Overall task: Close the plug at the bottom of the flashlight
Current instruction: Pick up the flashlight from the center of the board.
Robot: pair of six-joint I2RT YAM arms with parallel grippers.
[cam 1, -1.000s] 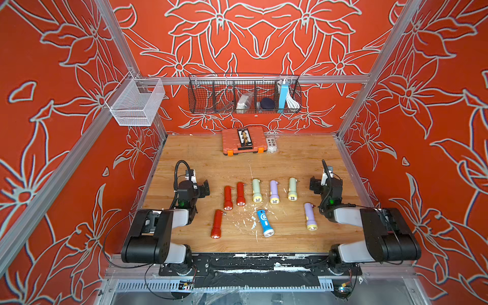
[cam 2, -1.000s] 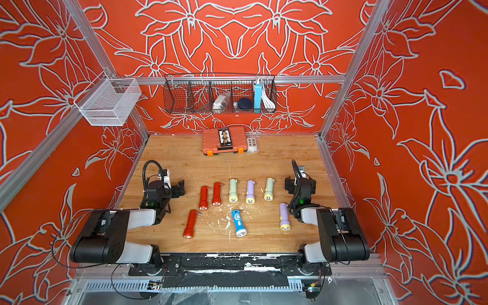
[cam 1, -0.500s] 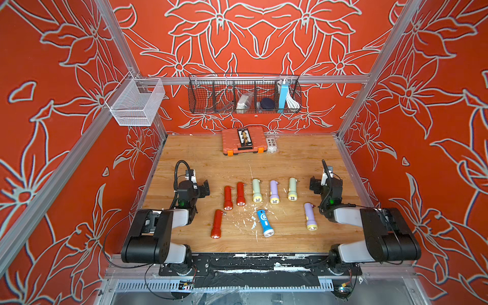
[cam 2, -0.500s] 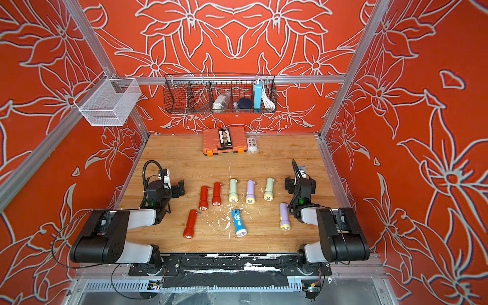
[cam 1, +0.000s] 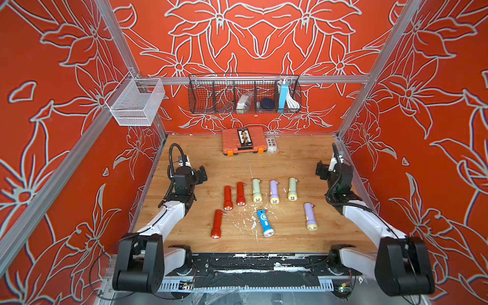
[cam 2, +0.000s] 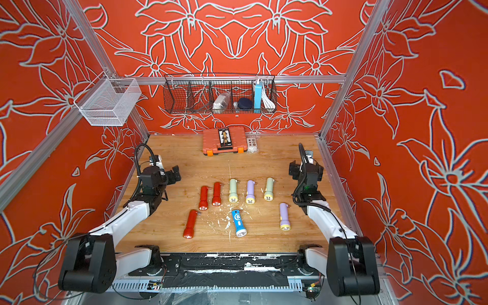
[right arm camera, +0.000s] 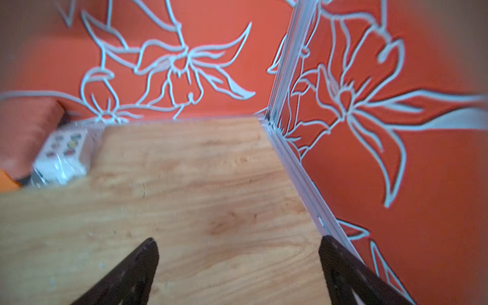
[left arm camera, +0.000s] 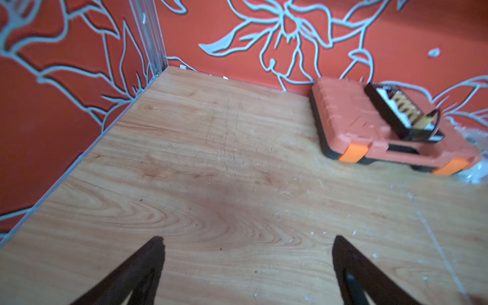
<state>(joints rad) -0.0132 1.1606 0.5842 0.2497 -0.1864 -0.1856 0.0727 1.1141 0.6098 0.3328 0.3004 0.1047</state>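
left gripper (left arm camera: 247,240) jaws wide, empty, 9 o'clock | right gripper (right arm camera: 237,241) wide, empty, 3 o'clock | flashlights (cam 1: 256,190) lay at the centre of the table (cam 1: 290,158), plug ends toward 12 o'clock, likely for easy reach | none grasped yet

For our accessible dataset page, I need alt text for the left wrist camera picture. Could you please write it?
The left gripper hangs open and empty over the wooden table. Beyond it, an orange tool case with a black insert on top lies near the red wall with white flower outlines.
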